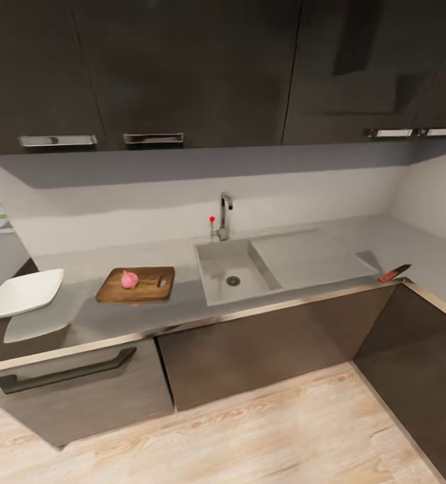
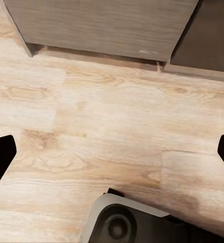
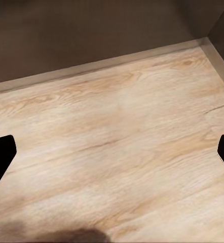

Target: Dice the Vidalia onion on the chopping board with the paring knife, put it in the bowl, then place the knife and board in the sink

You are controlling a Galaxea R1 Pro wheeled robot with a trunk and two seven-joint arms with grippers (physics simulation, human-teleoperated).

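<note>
The small pinkish-red onion (image 1: 129, 279) sits on the brown wooden chopping board (image 1: 145, 288); the red-handled paring knife (image 1: 393, 273) lies far right, near the countertop edge, where a clumsy grab might knock it off. Both grippers hang wide, empty.

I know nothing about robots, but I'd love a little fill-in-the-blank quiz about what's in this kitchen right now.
1. The Vidalia onion lies on the ____.
2. The paring knife lies on the countertop, on the far side of the sink from the chopping board, and its handle is ____.
3. The bowl beside the board is ____ in colour.
4. Both wrist cameras look down at a pale ____ floor.

Missing words: chopping board; red; white; wood
</note>
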